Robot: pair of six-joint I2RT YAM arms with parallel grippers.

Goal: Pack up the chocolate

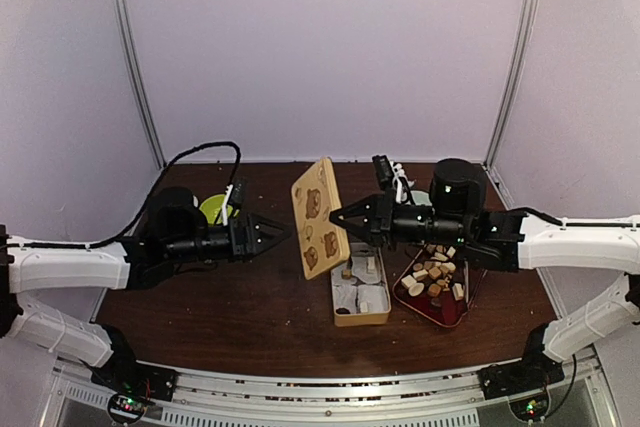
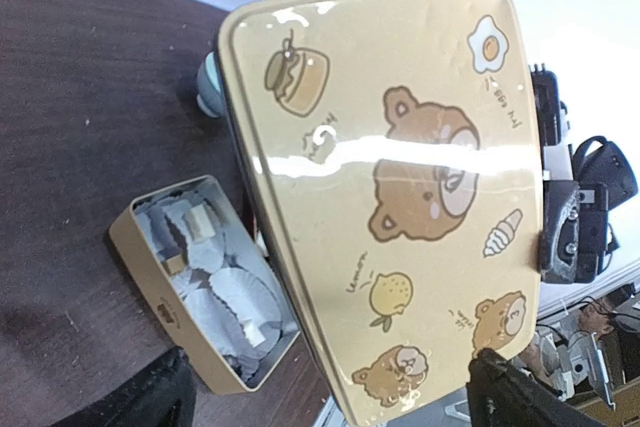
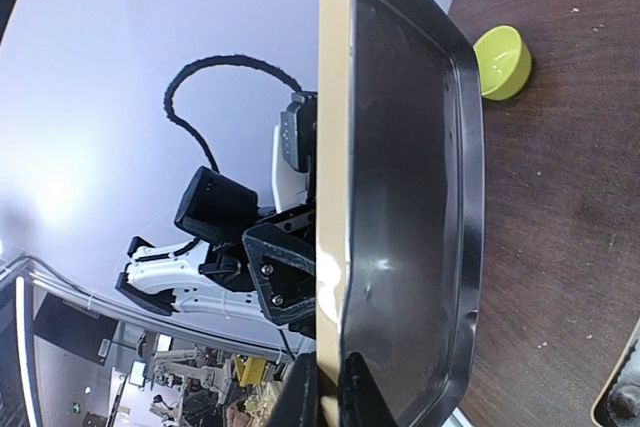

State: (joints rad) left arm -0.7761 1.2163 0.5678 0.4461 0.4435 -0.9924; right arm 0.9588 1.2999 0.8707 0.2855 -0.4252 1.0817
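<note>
Packing progress: early, as a judgement; only a few pieces sit among the white paper liners (image 2: 235, 292) in the tin (image 1: 362, 319), and most of the chocolate (image 1: 432, 272) is heaped in the red tray (image 1: 448, 315).
Chocolate place: right part of the table, toward its near edge; the tray stands just beside the tin's right wall.
Chocolate heading: the loose cubes and rounds lie tumbled every way, with no shared direction. The heap follows the tray, so its long axis slants from the table's far edge toward the near edge.
Tin: open, at the middle of the table toward the near edge, its long axis running far to near.
Lid (image 1: 318, 217): off the tin, held upright on edge over the table's middle, with the bear face toward the left arm.
Right gripper (image 1: 338, 215): pinching the lid's rim.
Left gripper (image 1: 272, 232): fingers (image 2: 150, 392) spread wide, just beside the lid; contact cannot be told.
Left to do: most pieces not yet in liners; lid not yet on.
</note>
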